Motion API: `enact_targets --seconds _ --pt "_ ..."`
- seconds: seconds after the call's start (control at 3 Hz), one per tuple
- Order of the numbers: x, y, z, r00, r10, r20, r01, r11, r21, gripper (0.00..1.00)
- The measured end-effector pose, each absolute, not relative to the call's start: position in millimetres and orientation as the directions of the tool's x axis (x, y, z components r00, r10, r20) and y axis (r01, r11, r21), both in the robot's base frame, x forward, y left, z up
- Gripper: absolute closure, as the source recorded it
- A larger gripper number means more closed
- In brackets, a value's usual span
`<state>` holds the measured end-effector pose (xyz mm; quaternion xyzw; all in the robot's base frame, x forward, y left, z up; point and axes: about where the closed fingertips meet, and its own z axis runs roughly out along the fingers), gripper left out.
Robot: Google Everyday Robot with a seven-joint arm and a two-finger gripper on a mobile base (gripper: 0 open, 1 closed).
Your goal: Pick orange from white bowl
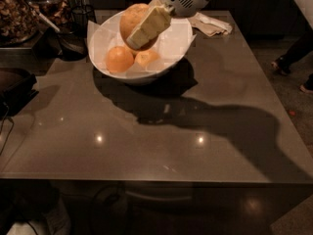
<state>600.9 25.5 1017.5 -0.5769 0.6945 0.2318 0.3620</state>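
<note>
The orange (131, 19), the largest and dullest of 4 fruits, hangs in the grasp of the gripper (141, 35) above the white bowl (146, 75), near its far rim. 1 cream-coloured finger (151, 24) lies slantwise across the front of the fruit; the other is hidden behind it, so the pincer reads as pinching the orange from 2 opposite sides, a hold suited to a round, matte skin that offers no edge to catch. The arm reaches in from the upper right, which explains the tilt of the finger and the long shadow (220, 126) on the grey table (146, 151).

Below, 3 smaller, brighter oranges rest on the white paper lining (100, 35) in the bowl's hollow, just beside each other. The held fruit appears clear of them, though whether it is wholly above the rim cannot be told from this angle. The task seems near its end: the remaining move is likely to carry the fruit up and away without brushing the flared rim.

A crumpled paper napkin (211, 23) lies beyond the bowl, and dark kitchenware (68, 42) crowds the table's left edge.
</note>
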Motion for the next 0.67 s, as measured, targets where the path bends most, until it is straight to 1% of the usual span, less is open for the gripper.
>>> enact_targets --seconds 0.33,0.67 --pt "588 29 1022 -0.077 -0.614 -0.786 -0.969 0.23 -0.085 1.0" --pt "551 33 1035 -0.085 -0.569 -0.818 -0.961 0.264 -0.084 1.0"
